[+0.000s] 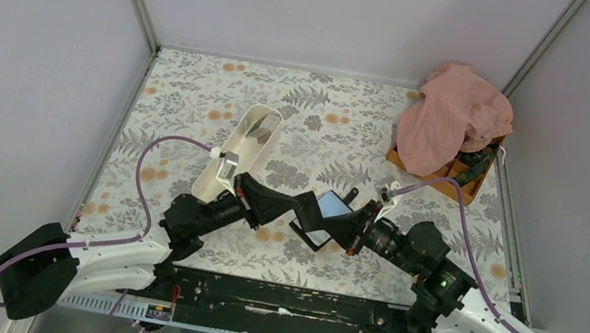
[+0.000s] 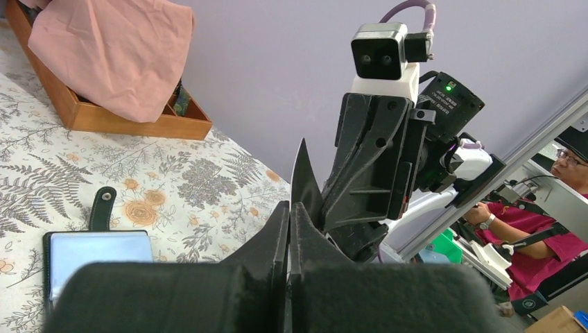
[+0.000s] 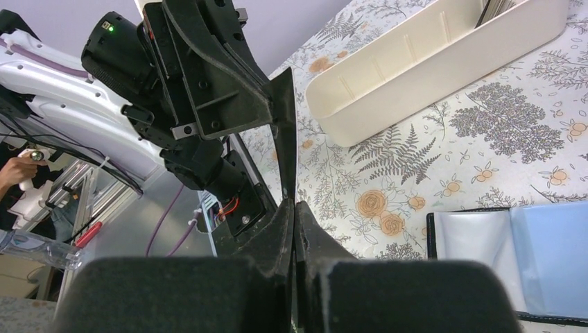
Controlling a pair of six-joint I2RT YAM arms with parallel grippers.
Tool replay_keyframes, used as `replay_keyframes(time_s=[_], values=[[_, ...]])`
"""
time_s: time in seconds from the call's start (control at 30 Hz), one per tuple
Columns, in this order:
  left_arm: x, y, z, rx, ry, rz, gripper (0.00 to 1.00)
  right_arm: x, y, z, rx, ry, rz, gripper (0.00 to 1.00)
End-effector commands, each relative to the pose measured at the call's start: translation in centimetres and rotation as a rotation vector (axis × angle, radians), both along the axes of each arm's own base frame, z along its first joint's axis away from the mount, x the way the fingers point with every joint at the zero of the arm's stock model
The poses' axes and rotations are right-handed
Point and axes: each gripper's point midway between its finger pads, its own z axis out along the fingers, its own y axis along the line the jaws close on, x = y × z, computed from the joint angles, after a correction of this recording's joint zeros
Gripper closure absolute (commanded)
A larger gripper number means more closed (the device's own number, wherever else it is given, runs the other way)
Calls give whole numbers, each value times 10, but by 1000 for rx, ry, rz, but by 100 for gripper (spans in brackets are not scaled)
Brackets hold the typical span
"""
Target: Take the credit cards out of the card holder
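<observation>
The card holder point(image 1: 330, 206) lies open on the floral table, its glossy bluish inner face up point(image 2: 97, 253) point(image 3: 516, 250). High above it my two grippers meet nose to nose. A thin dark credit card point(image 2: 304, 177) point(image 3: 286, 118) stands edge-on between them. My left gripper point(image 2: 289, 208) point(image 1: 295, 203) is shut on one end of the card. The other end sits in my shut right gripper point(image 3: 294, 205) point(image 1: 355, 231). The holder's strap point(image 2: 104, 205) lies flat on the cloth.
A long white tray point(image 1: 222, 174) point(image 3: 416, 69) stands at the middle left with cards point(image 1: 260, 127) in its far end. An orange compartment box point(image 1: 452, 179) point(image 2: 125, 121) at the back right lies under a pink cloth point(image 1: 454, 116) point(image 2: 111, 48). Walls close three sides.
</observation>
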Motion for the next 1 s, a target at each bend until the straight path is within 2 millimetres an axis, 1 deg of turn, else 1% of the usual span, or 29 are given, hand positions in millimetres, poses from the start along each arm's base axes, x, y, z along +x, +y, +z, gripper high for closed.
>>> replay_keyframes(time_s=[0.0, 0.03, 0.1, 0.13, 0.2, 0.3, 0.43, 0.47, 0.57, 0.73, 0.77, 0.87, 0.9, 0.97], values=[[1, 5, 11, -28, -38, 24, 100, -1, -1, 10, 28, -33, 2, 100], [2, 5, 11, -27, -39, 30, 100, 0, -2, 10, 28, -33, -5, 100], [4, 5, 9, -11, -34, 43, 100, 2, -4, 10, 25, -37, -20, 90], [6, 6, 10, -6, -36, 54, 100, 2, -4, 9, 18, -37, -21, 87], [9, 8, 12, -1, -43, 79, 100, 2, -5, 7, -3, -29, -21, 73], [20, 11, 13, 43, -48, 140, 100, 5, -9, 3, -22, -18, -52, 58], [38, 18, 14, 104, -58, 244, 100, 13, -20, 2, -38, -21, -121, 42], [44, 20, 15, 129, -70, 282, 100, 16, -24, 0, -50, -20, -148, 40], [66, 33, 15, 238, -123, 428, 100, 23, -34, -11, -98, -4, -211, 39], [109, 73, 21, 379, -264, 735, 100, 22, -34, -24, -134, 10, -204, 39], [119, 79, 21, 421, -284, 775, 100, 23, -34, -25, -142, 7, -203, 39], [152, 96, 11, 552, -315, 868, 100, 25, -33, -34, -181, 2, -200, 39], [160, 101, 13, 559, -350, 897, 100, 26, -32, -37, -198, 0, -198, 39], [173, 114, 7, 565, -423, 927, 100, 29, -31, -43, -228, 8, -203, 39]])
